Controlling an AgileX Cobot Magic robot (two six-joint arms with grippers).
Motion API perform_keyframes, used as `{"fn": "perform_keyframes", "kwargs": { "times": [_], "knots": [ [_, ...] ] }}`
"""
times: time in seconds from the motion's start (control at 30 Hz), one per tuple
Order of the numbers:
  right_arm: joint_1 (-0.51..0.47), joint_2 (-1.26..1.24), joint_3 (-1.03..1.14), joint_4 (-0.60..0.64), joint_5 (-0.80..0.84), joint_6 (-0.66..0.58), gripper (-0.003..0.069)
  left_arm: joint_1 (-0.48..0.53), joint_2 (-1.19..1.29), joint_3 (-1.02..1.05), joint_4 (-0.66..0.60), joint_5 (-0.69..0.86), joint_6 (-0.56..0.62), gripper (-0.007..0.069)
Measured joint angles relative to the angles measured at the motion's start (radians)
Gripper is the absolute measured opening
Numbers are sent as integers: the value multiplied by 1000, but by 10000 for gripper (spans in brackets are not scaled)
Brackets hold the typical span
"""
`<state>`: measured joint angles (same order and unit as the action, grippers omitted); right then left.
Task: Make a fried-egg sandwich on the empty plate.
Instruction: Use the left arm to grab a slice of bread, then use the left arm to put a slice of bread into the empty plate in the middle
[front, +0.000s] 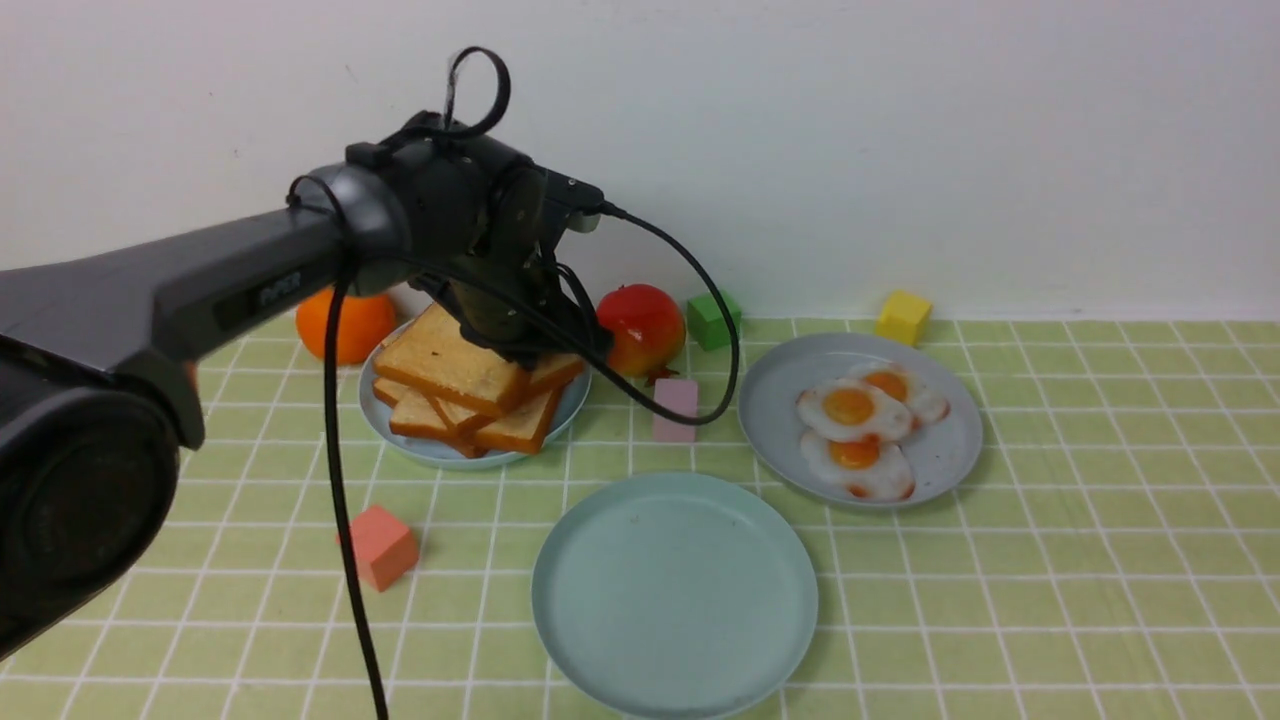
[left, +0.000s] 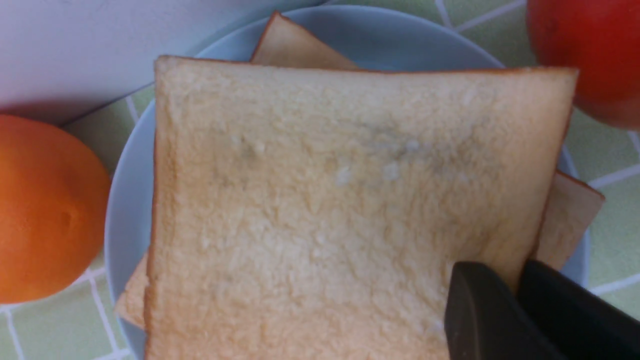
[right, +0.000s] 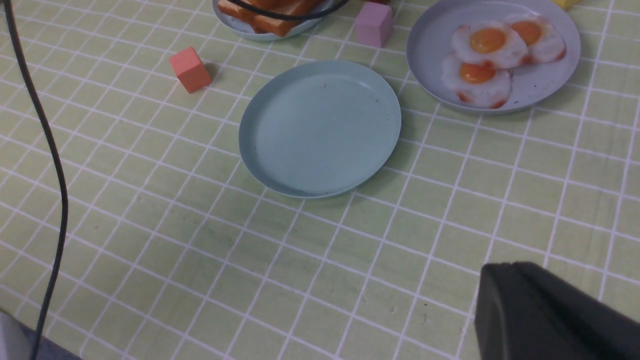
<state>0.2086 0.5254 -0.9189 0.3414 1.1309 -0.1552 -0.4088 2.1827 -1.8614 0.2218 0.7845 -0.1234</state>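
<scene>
The empty mint-aqua plate (front: 675, 600) sits front and centre, also in the right wrist view (right: 320, 130). A stack of toasted bread slices (front: 500, 425) lies on a small light-blue plate (front: 440, 452) at the back left. My left gripper (front: 525, 350) is shut on the right-hand edge of the top bread slice (left: 325, 210), one finger (left: 480, 310) above and one below. That slice (front: 450, 365) sits tilted on the stack. Three fried eggs (front: 848, 405) lie on a greyer blue plate (front: 940, 450) at the right. My right gripper (right: 515, 267) is shut and empty above the cloth, out of the front view.
An orange (front: 345, 325) and a red fruit (front: 640, 325) flank the bread plate. A pink block (front: 675, 408), a green cube (front: 713, 318), a yellow cube (front: 903, 316) and a salmon cube (front: 380, 545) stand on the green checked cloth. The left arm's cable (front: 340, 500) hangs down.
</scene>
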Motion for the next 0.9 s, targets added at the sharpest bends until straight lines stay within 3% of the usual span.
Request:
{"fn": "perform_keyframes", "kwargs": {
  "times": [0.2,0.33,0.47,0.6,0.9],
  "knots": [
    [0,0,0,0,1,-1,22,-41,-221,33,-89,145,53,43],
    [0,0,0,0,2,-1,25,-155,-379,170,-128,151,94,38],
    [0,0,0,-1,2,-21,29,-292,-425,337,-128,119,110,38],
    [0,0,0,-2,2,-31,32,-388,-396,445,-50,33,113,38],
    [0,0,0,-5,12,-34,42,-425,-302,467,20,-82,113,37]
  ]
}}
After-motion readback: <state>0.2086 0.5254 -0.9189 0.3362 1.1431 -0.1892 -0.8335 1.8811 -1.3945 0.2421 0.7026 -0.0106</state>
